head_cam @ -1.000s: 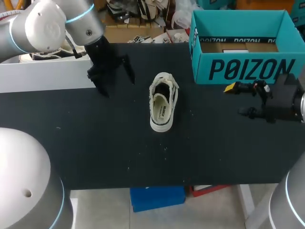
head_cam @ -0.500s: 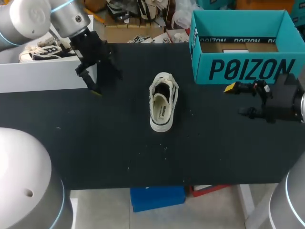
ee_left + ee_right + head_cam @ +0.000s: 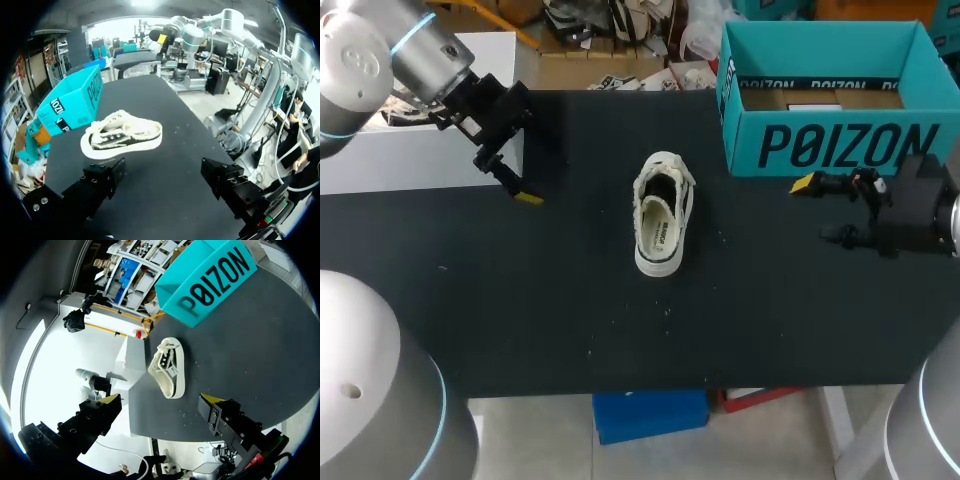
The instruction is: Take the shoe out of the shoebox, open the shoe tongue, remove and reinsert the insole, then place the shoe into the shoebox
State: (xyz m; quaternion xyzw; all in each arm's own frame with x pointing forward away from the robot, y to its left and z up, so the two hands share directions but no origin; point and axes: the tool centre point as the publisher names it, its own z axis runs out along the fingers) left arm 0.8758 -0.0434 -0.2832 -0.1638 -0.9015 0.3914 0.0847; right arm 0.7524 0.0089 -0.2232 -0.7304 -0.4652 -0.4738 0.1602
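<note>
Shoe [image 3: 662, 214] lies well ahead of spread, empty left gripper [image 3: 162, 176] and right gripper [image 3: 160, 415]; the pinch should probably span its sidewalls.

Black table [image 3: 570, 300] with white shoe [image 3: 662, 215] (mid-table) and teal shoebox [image 3: 830, 145]

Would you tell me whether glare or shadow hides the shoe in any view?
Head view: even light, the shoe stands out on the dark table. Left wrist view: shoe well lit. Right wrist view: white glare past the table edge, shoe unaffected.
</note>
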